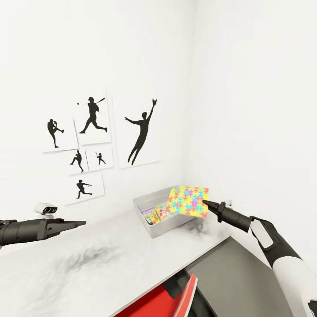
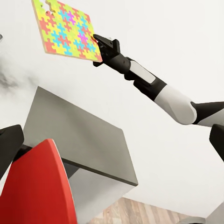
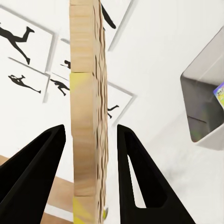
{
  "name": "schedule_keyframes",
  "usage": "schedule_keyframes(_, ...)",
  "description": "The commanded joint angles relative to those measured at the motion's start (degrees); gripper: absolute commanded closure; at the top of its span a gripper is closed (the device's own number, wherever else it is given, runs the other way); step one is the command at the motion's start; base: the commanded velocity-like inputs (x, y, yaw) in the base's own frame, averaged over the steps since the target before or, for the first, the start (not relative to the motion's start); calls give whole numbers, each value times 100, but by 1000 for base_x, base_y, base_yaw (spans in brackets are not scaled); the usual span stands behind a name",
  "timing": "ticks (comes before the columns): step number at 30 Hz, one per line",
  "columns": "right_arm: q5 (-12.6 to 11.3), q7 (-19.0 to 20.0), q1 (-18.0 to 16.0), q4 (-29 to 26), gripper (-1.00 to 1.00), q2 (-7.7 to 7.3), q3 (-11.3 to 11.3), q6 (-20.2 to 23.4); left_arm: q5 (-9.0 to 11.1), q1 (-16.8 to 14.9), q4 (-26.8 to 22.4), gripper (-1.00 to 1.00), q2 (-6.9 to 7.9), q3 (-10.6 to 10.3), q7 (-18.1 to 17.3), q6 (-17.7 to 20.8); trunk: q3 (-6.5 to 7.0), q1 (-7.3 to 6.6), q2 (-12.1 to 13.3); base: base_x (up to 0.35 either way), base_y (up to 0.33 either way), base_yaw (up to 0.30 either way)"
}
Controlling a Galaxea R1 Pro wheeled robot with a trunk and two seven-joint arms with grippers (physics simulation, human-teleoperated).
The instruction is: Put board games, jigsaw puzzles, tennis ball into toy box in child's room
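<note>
A jigsaw puzzle [image 1: 188, 201], a mosaic slab of yellow, pink and blue pieces, hangs tilted in the air over the right end of the light grey toy box [image 1: 145, 203]. My right gripper [image 1: 206, 204] is shut on its right edge. In the right wrist view the puzzle [image 3: 87, 116] stands edge-on between the two black fingers [image 3: 42, 163]. Colourful board games [image 1: 155, 215] lie inside the toy box. My left gripper [image 1: 81, 223] hovers open over the left part of the table [image 1: 110, 264], holding nothing. The left wrist view looks across at the puzzle [image 2: 67, 30] in the right gripper [image 2: 103, 46].
The toy box sits in the corner where two white walls meet, with black silhouette posters [image 1: 92, 141] on the left wall. A lower dark grey top [image 1: 237, 273] joins the table at the right. A red chair [image 1: 163, 304] stands close to the table's front edge.
</note>
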Motion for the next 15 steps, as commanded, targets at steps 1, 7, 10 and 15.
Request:
schedule_keyframes(1, -5, 16, -2, 3, 100, -3, -11, 27, -2, -1, 0, -100, 2, -2, -22, 61, -3, 2, -5, 3, 0, 0)
schedule_keyframes(7, 16, -15, -67, 3, 100, -2, -17, 39, -3, -1, 0, -100, 2, -2, -22, 61, -3, 2, -5, 1, 0, 0)
schedule_keyframes(10, 21, -244, -212, 5, 100, 15, -14, 123, -3, -1, 0, -100, 2, -2, -22, 61, -3, 2, -5, 0, 0, 0)
schedule_keyframes(15, 5, -1263, -647, 14, 100, 93, 8, 527, -4, -1, 0, -100, 2, -2, -22, 61, -3, 2, -5, 0, 0, 0)
